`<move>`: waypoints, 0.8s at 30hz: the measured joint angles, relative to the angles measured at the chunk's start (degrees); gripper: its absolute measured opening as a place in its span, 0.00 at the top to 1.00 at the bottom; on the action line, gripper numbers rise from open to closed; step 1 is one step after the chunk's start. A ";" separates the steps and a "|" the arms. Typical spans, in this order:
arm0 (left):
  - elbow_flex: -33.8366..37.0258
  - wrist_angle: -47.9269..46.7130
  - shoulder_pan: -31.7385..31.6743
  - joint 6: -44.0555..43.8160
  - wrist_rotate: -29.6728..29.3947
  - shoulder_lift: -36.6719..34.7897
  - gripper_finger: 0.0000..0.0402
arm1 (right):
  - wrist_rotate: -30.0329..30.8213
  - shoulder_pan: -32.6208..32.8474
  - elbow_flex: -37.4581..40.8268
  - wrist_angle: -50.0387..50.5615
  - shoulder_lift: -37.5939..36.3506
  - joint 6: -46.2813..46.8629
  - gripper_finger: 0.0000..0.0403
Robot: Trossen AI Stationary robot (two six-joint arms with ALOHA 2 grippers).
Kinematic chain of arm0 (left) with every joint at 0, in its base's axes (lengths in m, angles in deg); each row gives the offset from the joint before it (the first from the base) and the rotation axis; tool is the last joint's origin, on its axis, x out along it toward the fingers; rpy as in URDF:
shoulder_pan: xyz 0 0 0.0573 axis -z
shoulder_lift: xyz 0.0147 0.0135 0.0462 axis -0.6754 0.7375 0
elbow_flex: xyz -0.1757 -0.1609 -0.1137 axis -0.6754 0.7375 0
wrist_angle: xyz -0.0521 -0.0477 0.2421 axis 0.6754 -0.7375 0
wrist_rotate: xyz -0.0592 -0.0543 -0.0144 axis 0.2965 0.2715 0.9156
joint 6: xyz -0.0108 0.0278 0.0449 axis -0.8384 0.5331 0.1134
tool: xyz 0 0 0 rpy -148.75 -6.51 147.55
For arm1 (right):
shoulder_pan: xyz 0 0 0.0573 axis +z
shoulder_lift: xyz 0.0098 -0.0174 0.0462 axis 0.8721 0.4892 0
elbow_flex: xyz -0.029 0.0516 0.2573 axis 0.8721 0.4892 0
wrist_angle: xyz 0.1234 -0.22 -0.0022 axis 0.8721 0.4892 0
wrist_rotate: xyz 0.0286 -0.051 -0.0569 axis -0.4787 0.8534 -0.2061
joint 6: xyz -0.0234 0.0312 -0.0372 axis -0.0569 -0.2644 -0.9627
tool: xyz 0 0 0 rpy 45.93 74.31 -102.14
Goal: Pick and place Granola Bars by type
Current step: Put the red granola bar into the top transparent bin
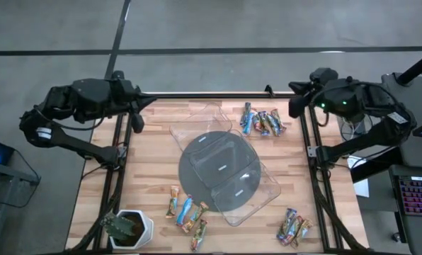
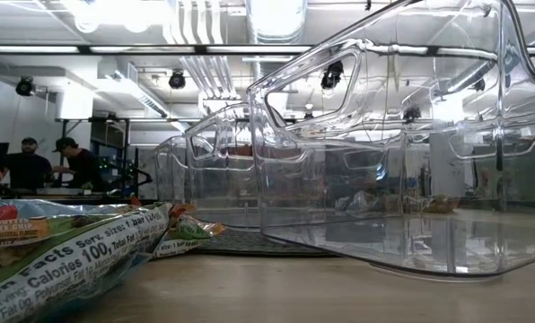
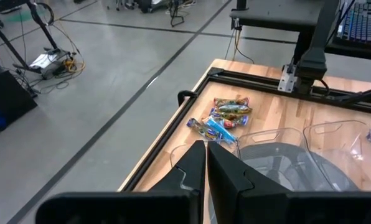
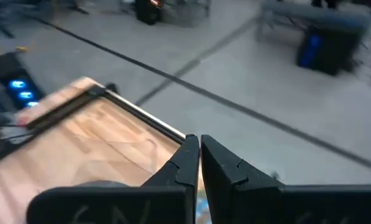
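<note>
Both end effectors closed; Granola Bars (image 2: 61, 256) cropped, blurred.

Legible text appears only in the low view, on the wrapper of the granola bar (image 2: 65, 260) lying nearest the camera on the table (image 2: 339, 292). The print runs at a slant along the wrapper. The readable portions are: "Facts", "Serv. Size 1 bar", "Calories 100" and "Total Fat". Smaller print on the same wrapper is too fine to read. A red panel with pale lettering on a second bar (image 2: 3, 229) behind it cannot be read.
</note>
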 joint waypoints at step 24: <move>0.02 -0.29 0.00 -0.13 0.01 0.04 1.00 | -16.21 -14.58 0.01 18.44 5.77 6.78 0.76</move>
